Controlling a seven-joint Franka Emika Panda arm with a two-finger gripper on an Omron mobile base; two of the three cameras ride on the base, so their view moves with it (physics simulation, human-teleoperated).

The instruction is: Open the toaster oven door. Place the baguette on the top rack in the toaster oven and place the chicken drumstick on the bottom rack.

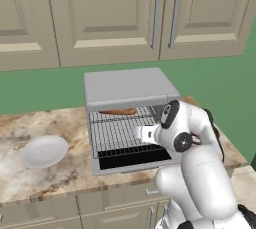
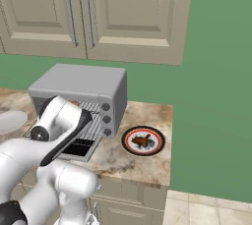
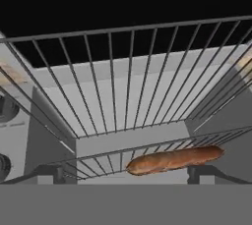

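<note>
The baguette [image 3: 173,160] lies on a wire rack [image 3: 129,86] inside the oven [image 1: 127,115], just beyond the fingertips [image 3: 50,174] and between them, touching neither. The gripper [image 3: 125,175] stands spread wide, holding nothing. From the left base view the baguette [image 1: 118,111] sits high in the cavity on the top rack [image 1: 125,114], running left to right, with the white arm [image 1: 187,138] reaching in from the right. The door [image 1: 135,160] hangs open, black glass in a silver frame. The baguette is long, thin, brown and crusty; the racks are thin parallel silver bars. Right of the oven, on the mottled stone counter [image 2: 142,162], the stubby reddish drumstick [image 2: 141,141] rests on a red-rimmed plate [image 2: 143,141]. A plain white plate [image 1: 44,151] sits left.
</note>
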